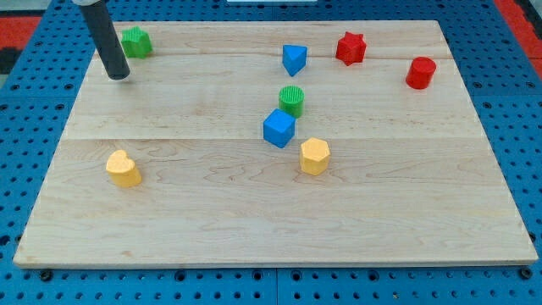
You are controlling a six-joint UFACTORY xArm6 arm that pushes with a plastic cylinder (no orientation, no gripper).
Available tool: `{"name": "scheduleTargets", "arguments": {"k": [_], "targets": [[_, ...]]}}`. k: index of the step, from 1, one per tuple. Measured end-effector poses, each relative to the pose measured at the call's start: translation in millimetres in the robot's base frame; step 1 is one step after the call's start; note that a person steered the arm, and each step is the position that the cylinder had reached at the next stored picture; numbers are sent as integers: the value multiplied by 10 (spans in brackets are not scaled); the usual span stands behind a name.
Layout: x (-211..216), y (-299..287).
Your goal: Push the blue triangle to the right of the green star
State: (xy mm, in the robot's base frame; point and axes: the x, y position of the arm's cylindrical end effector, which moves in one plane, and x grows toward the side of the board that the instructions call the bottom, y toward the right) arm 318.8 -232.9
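The blue triangle (294, 59) sits near the view's top, a little right of centre. The green star (135, 41) sits at the top left of the wooden board (254, 220). My tip (119, 76) rests on the board just below and left of the green star, close to it but apart. The blue triangle lies far to the right of my tip, with bare board between them.
A green cylinder (291, 100) stands below the blue triangle, with a blue cube (279, 128) touching its lower left. A yellow hexagon (314, 156) lies lower right of the cube. A red star (350, 47) and a red cylinder (420, 73) sit top right. A yellow heart (124, 168) lies at the left.
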Motion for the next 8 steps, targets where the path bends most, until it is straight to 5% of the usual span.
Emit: {"name": "scheduleTargets", "arguments": {"k": [2, 5, 8], "targets": [[-28, 170], [88, 1824], [93, 1830]]}}
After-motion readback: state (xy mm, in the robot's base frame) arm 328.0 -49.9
